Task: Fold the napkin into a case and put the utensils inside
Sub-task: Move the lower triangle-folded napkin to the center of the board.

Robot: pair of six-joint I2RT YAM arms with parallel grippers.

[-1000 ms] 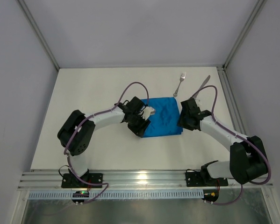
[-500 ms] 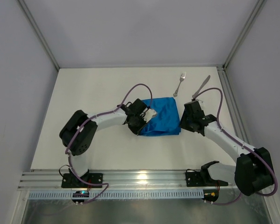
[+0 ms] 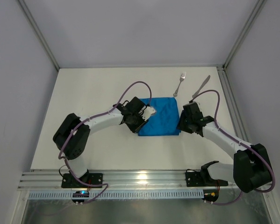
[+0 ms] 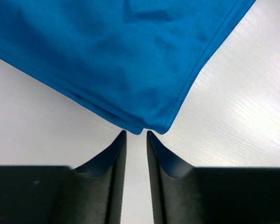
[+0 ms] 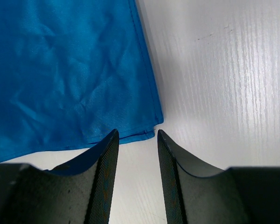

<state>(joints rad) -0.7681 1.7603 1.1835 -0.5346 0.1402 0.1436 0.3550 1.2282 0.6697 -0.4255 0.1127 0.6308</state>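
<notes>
Lying flat near the middle of the table (image 3: 93, 93), the napkin (image 3: 162, 116) is folded at least once: the left wrist view shows several cloth edges stacked at its corner. It is a broad rectangle, not yet the narrow strip that a case needs, so I judge that more folding is left.

The fork (image 3: 179, 84) and the knife (image 3: 201, 87) lie on the bare table beyond the far right corner of the napkin, apart from it and from each other. Neither gripper touches them, so putting them inside is not begun.

The left gripper (image 4: 136, 135) stands at a corner on the left side of the cloth. Its jaws are only a little apart with nothing between them, and the corner lies just in front of the fingertips. The right gripper (image 5: 134, 133) stands at a corner on the right side, jaws wider apart and also empty, the corner just ahead of the gap. Both seem placed for taking the cloth, probably for the next fold. In my judgement the task is in its early part.
</notes>
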